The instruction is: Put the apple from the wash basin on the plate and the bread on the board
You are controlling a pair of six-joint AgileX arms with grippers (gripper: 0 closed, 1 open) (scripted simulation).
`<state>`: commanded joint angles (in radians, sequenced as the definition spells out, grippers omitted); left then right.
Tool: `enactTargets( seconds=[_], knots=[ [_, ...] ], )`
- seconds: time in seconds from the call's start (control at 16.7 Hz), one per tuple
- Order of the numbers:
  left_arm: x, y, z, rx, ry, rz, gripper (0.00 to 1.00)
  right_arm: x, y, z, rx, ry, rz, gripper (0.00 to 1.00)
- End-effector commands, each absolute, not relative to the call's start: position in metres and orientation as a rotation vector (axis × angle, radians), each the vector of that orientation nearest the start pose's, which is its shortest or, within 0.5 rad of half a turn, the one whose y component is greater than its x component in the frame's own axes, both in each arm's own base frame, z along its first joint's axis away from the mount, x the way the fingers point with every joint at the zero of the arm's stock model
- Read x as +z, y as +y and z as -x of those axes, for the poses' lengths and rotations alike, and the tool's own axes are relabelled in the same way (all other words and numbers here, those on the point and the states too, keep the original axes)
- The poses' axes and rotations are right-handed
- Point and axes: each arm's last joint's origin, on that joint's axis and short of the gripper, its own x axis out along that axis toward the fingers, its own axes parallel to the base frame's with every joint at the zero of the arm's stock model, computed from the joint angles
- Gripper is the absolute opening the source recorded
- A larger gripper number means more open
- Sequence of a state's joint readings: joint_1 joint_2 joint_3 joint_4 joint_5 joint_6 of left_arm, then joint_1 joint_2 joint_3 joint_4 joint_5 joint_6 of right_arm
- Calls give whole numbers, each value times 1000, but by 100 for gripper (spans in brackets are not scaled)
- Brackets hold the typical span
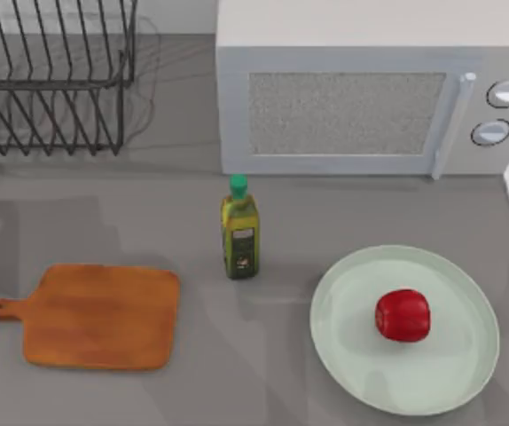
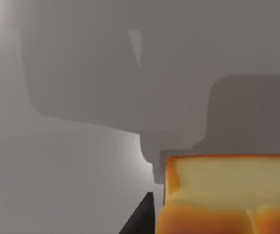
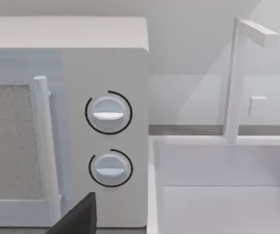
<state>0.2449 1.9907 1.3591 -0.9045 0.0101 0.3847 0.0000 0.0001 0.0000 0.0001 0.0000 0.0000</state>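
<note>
Glossy red apple (image 1: 403, 314) resting on smooth mint plate (image 1: 352, 355), at 4 o'clock on the grey table (image 1: 237, 373). Bare orange-brown wooden board (image 1: 95, 317), rounded, short handle, at 8 o'clock. Olive-oil bottle (image 1: 239, 228), green cap, upright at centre between them. Golden bread (image 2: 228, 195), pale side, close under left wrist camera; left and right tool states: cannot tell. Farther: white microwave (image 1: 361, 89) at 12, wire rack (image 1: 50, 80) at 10, white basin (image 3: 218, 195) beside microwave.
</note>
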Motion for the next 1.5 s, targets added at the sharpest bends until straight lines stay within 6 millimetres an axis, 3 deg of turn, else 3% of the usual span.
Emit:
enactTargets(
  seconds=[0.42, 0.78, 0.96, 1.14, 1.5],
  knots=[
    [211, 91, -352, -106, 1549, -102, 0, 160, -1, -106, 0, 0, 0, 100],
    [211, 86, -352, -106, 1551, -102, 0, 160, -1, -106, 0, 0, 0, 100],
    [205, 53, -350, -102, 1561, -94, 0, 160, -1, -106, 0, 0, 0, 100],
    [200, 7, -342, -69, 1563, -61, 0, 160, -1, -106, 0, 0, 0, 100],
    [187, -80, -301, -14, 1560, -9, 0, 160, -1, -106, 0, 0, 0, 100]
  ],
)
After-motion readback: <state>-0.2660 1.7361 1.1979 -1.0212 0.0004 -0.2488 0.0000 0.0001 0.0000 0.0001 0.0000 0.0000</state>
